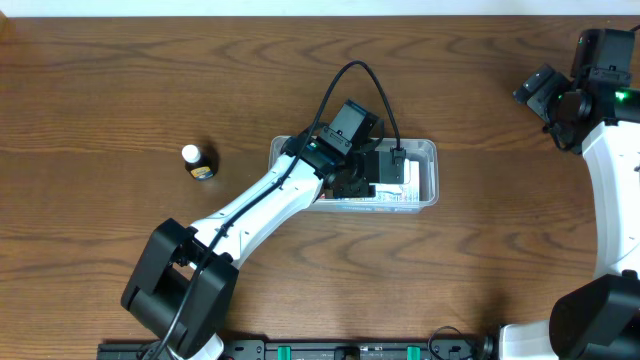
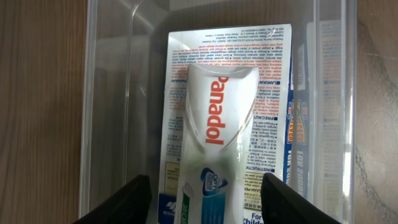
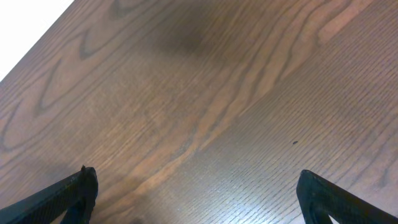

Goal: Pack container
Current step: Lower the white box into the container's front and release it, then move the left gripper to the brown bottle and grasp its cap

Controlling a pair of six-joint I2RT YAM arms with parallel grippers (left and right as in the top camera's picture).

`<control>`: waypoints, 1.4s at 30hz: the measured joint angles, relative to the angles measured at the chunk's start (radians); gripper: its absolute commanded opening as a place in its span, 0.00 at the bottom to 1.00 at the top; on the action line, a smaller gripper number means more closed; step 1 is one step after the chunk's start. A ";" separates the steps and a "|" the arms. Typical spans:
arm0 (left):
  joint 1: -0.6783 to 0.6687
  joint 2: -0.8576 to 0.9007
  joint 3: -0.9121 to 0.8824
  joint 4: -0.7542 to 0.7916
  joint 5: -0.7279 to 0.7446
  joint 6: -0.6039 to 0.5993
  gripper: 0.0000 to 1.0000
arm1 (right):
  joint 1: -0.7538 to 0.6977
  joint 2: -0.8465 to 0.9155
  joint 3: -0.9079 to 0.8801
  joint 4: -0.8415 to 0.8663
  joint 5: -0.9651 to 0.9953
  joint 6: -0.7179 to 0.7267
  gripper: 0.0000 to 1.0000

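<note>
The container [image 1: 430, 150], a clear rectangular bin, sits mid-table, and its inside [image 2: 93, 93] fills most of the left wrist view. Inside it a white Panadol packet [image 2: 217, 124] with red lettering lies on top of flat printed boxes [image 2: 273, 87]. My left gripper [image 2: 206, 199] hangs over the bin with its jaws apart. A gap shows on each side of the packet, so neither finger touches it. From overhead the left gripper [image 1: 375, 170] covers much of the bin's middle. My right gripper [image 3: 198, 193] stands wide open over bare wood, seen at the far right [image 1: 535, 90] from overhead.
A small dark bottle [image 1: 197, 161] with a white cap stands on the table left of the container. A black cable [image 1: 370, 85] loops above the left wrist. The right arm's white body [image 1: 610, 190] runs down the right edge.
</note>
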 measured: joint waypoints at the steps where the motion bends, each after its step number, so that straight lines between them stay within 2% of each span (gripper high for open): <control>1: 0.000 0.000 0.000 0.002 0.000 0.000 0.59 | 0.000 0.000 0.000 0.000 0.000 0.000 0.99; 4: 0.000 0.000 0.000 0.024 -0.001 0.002 0.72 | 0.000 0.000 0.000 0.000 0.000 0.000 0.99; 7: 0.000 -0.005 0.000 0.093 -0.022 -0.045 0.75 | 0.000 0.000 0.000 0.000 0.000 0.000 0.99; 11: 0.001 -0.070 -0.001 0.178 -0.112 -0.183 0.76 | 0.000 0.000 0.000 0.000 0.000 0.000 0.99; 15: 0.018 -0.216 -0.001 0.161 -0.243 -0.317 0.85 | 0.000 0.000 0.000 0.000 0.000 0.000 0.99; 20: 0.163 -0.371 0.008 0.010 -0.394 -0.483 0.86 | 0.000 0.000 0.000 0.000 0.000 0.000 0.99; 22: 0.241 -0.380 0.011 -0.063 -0.428 -0.549 0.86 | 0.000 0.000 0.000 0.000 0.000 0.000 0.99; 26: 0.406 -0.361 0.005 -0.273 -0.470 -0.756 0.95 | 0.000 0.000 0.000 0.000 0.000 0.000 0.99; 30: 0.486 -0.349 0.001 -0.374 -0.484 -0.918 0.96 | 0.000 0.000 0.000 0.000 0.000 0.000 0.99; 34: 0.513 -0.349 -0.004 -0.384 -0.491 -0.990 0.96 | 0.000 0.000 0.000 0.000 0.000 0.000 0.99; 38: 0.573 -0.346 -0.004 -0.378 -0.491 -1.111 0.88 | 0.000 0.000 0.000 0.000 0.000 0.000 0.99; 42: 0.673 -0.301 -0.004 -0.372 -0.456 -1.233 0.88 | 0.000 0.000 0.000 0.000 0.000 0.000 0.99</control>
